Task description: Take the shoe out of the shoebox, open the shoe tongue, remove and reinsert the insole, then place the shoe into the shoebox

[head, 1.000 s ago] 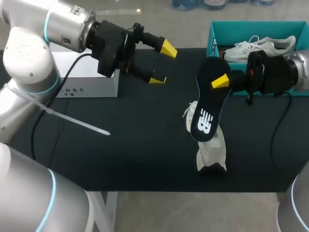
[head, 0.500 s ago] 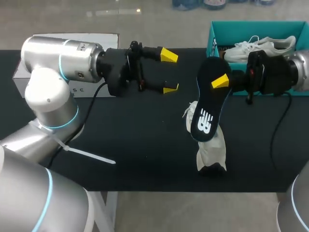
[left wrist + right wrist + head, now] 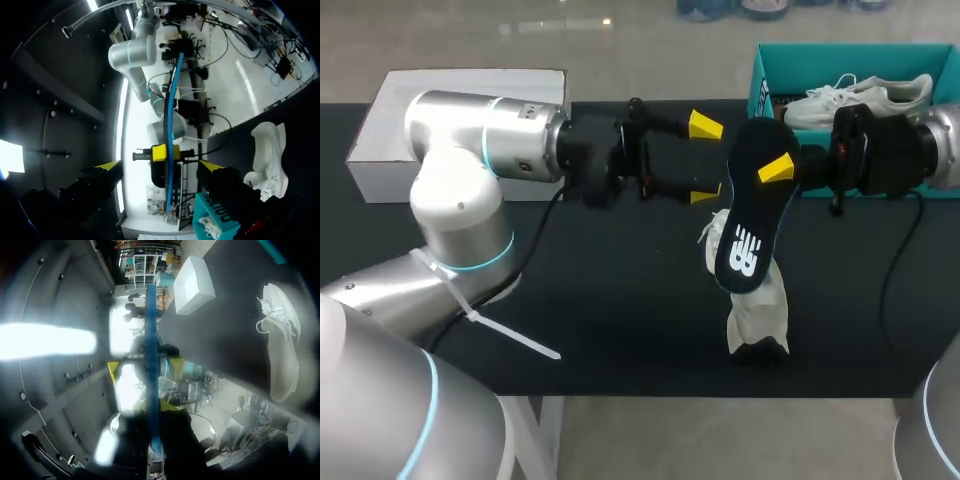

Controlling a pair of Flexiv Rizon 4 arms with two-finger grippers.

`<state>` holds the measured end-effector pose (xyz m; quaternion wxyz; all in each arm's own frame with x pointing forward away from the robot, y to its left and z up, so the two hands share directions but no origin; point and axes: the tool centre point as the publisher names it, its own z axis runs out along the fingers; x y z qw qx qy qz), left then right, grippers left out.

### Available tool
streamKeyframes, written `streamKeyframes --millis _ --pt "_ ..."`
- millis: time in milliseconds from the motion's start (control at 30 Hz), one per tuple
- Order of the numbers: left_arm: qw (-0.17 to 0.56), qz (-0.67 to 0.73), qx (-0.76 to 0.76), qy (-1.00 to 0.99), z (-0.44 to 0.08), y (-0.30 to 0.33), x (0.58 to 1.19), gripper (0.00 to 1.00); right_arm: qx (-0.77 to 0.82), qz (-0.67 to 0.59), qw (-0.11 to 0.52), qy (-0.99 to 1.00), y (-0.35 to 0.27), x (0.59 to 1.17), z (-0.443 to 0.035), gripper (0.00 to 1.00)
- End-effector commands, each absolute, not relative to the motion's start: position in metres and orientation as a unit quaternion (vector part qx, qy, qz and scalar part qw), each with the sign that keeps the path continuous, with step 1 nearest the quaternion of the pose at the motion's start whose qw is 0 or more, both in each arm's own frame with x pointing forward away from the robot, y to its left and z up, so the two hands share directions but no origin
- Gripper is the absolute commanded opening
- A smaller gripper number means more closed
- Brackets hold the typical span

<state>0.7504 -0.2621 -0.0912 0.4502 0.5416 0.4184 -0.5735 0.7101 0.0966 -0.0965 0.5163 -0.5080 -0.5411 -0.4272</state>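
Above table [image 3: 590, 310]: right claw [image 3: 772, 166] pinches insole [image 3: 756, 215], partly hiding shoe [image 3: 757, 312]; left claw [image 3: 705, 160] spread.

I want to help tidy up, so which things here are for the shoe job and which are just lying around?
For the job: the insole, gripped by the right hand; the white shoe on the table below it; the teal shoebox; the open left hand near the insole.
Just lying about: the white box behind the left arm; the other shoe in the shoebox.
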Motion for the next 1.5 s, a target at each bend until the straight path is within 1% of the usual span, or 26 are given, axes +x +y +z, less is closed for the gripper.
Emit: streamKeyframes --millis 33,467,733,800,867,900,1033,1067,1100,1133,1233,1267,1300,1333,1367,1500 --pt "0.450 -0.567 0.542 0.427 -0.091 -0.275 0.750 1.00 -0.508 -0.427 0.517 -0.541 0.097 0.711 -0.097 0.00" --pt "0.457 -0.538 0.529 0.470 -0.101 -0.274 0.729 1.00 -0.508 -0.427 0.517 -0.541 0.097 0.711 -0.097 0.00" --pt "0.464 -0.525 0.523 0.485 -0.103 -0.268 0.732 1.00 -0.508 -0.427 0.517 -0.541 0.097 0.711 -0.097 0.00" --pt "0.464 -0.526 0.523 0.485 -0.102 -0.269 0.732 0.95 -0.508 -0.427 0.517 -0.541 0.097 0.711 -0.097 0.00" --pt "0.463 -0.524 0.523 0.487 -0.102 -0.272 0.732 0.93 -0.508 -0.427 0.517 -0.541 0.097 0.711 -0.097 0.00" --pt "0.462 -0.524 0.523 0.488 -0.103 -0.273 0.732 0.90 -0.508 -0.427 0.517 -0.541 0.097 0.711 -0.097 0.00" --pt "0.460 -0.520 0.520 0.497 -0.104 -0.278 0.734 0.86 -0.508 -0.427 0.517 -0.541 0.097 0.711 -0.097 0.00" --pt "0.460 -0.520 0.520 0.497 -0.105 -0.279 0.735 0.84 -0.508 -0.427 0.517 -0.541 0.097 0.711 -0.097 0.00" --pt "0.461 -0.520 0.520 0.497 -0.105 -0.280 0.735 0.78 -0.508 -0.427 0.517 -0.541 0.097 0.711 -0.097 0.00" --pt "0.462 -0.519 0.518 0.499 -0.104 -0.281 0.735 0.76 -0.508 -0.427 0.517 -0.541 0.097 0.711 -0.097 0.00" --pt "0.463 -0.515 0.516 0.503 -0.104 -0.283 0.736 0.75 -0.508 -0.427 0.517 -0.541 0.097 0.711 -0.097 0.00" --pt "0.464 -0.515 0.516 0.504 -0.104 -0.284 0.736 0.70 -0.508 -0.427 0.517 -0.541 0.097 0.711 -0.097 0.00" --pt "0.465 -0.514 0.515 0.504 -0.104 -0.284 0.736 0.60 -0.508 -0.427 0.517 -0.541 0.097 0.711 -0.097 0.00" --pt "0.467 -0.512 0.513 0.507 -0.104 -0.284 0.737 0.48 -0.508 -0.427 0.517 -0.541 0.097 0.711 -0.097 0.00" --pt "0.467 -0.512 0.512 0.507 -0.104 -0.284 0.737 0.43 -0.508 -0.427 0.517 -0.541 0.097 0.711 -0.097 0.00" --pt "0.467 -0.512 0.512 0.508 -0.104 -0.286 0.737 0.37 -0.508 -0.427 0.517 -0.541 0.097 0.711 -0.097 0.00"
